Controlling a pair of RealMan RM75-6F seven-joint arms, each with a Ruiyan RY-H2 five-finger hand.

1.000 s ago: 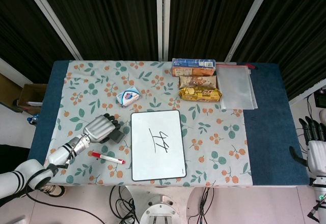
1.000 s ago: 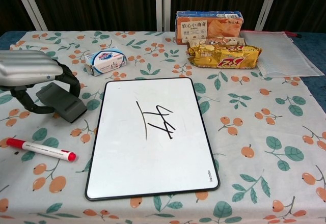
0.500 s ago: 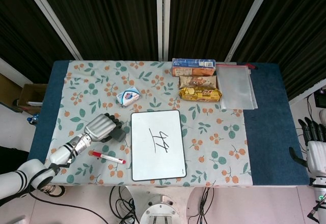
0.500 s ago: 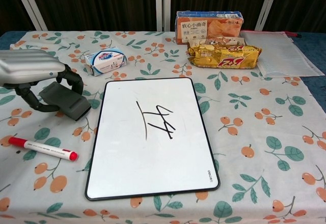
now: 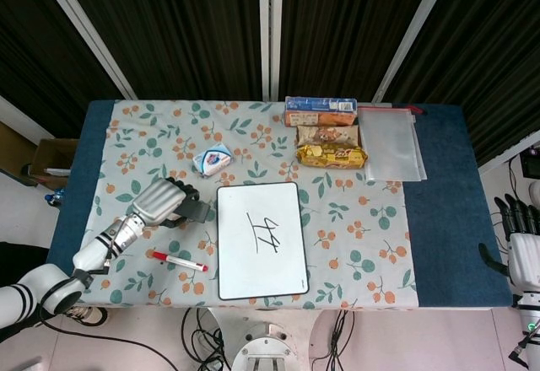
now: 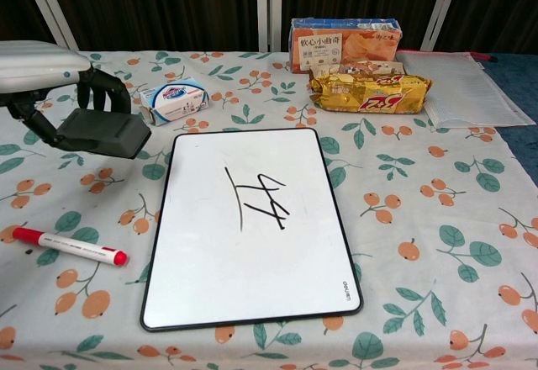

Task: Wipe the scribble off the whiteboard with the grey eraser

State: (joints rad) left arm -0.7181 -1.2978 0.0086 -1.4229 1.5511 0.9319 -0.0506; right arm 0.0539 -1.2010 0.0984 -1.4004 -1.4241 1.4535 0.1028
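The whiteboard (image 5: 261,239) (image 6: 247,224) lies flat at the front middle of the table, with a black scribble (image 5: 265,233) (image 6: 255,198) near its centre. My left hand (image 5: 158,201) (image 6: 42,74) grips the grey eraser (image 5: 195,212) (image 6: 101,132) and holds it in the air, just left of the board's upper left corner. My right hand (image 5: 523,244) hangs off the table's right edge, fingers apart, holding nothing.
A red marker (image 5: 179,261) (image 6: 69,247) lies left of the board. A small blue-white box (image 5: 212,160) (image 6: 174,100) sits behind it. Snack packs (image 5: 331,154) (image 6: 370,91), a biscuit box (image 6: 345,44) and a clear bag (image 5: 389,144) are at the back right.
My left hand closed on the eraser and lifted it off the tablecloth, moving it up and slightly back. The board, marker and right hand stayed put.
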